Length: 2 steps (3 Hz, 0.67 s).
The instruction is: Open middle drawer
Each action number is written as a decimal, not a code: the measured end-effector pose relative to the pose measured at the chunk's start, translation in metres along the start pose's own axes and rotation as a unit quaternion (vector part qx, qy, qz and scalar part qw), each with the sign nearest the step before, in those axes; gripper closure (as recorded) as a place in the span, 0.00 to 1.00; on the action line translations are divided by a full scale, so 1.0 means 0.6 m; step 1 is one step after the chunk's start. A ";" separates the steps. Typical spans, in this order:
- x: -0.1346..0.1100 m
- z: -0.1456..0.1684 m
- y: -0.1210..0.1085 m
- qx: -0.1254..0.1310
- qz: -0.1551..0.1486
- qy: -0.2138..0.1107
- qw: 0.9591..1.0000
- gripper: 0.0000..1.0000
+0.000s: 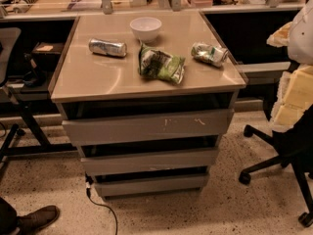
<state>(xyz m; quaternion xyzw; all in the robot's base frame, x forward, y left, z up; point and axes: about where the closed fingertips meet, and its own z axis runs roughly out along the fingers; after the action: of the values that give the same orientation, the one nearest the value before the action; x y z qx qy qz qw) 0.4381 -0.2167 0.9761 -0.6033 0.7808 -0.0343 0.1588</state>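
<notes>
A grey drawer cabinet stands in the centre with three handle-less fronts. The middle drawer (pixel 149 161) is the mid-sized front, below the taller front with pale scratch marks (pixel 146 126) and above the narrowest front (pixel 151 184). A dark gap runs above the middle front, and none of its inside shows. My gripper (pixel 289 102) appears as pale yellowish and white parts at the right edge. It is higher than the cabinet top, to the right of the cabinet and apart from it.
On the cabinet top (pixel 98 77) are a white bowl (pixel 145 27), a silver can on its side (pixel 107 47), a green chip bag (pixel 160 64) and a crushed can (pixel 209 53). A black office chair base (pixel 279 163) is at right. A cable (pixel 100 204) and a shoe (pixel 36 218) are at lower left.
</notes>
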 end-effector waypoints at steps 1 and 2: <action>-0.002 -0.001 0.000 0.004 0.000 -0.003 1.000 0.00; 0.003 0.029 0.019 -0.012 0.007 -0.002 1.000 0.00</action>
<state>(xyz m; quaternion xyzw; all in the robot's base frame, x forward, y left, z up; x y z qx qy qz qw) 0.4319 -0.2131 0.9564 -0.6001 0.7847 -0.0226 0.1533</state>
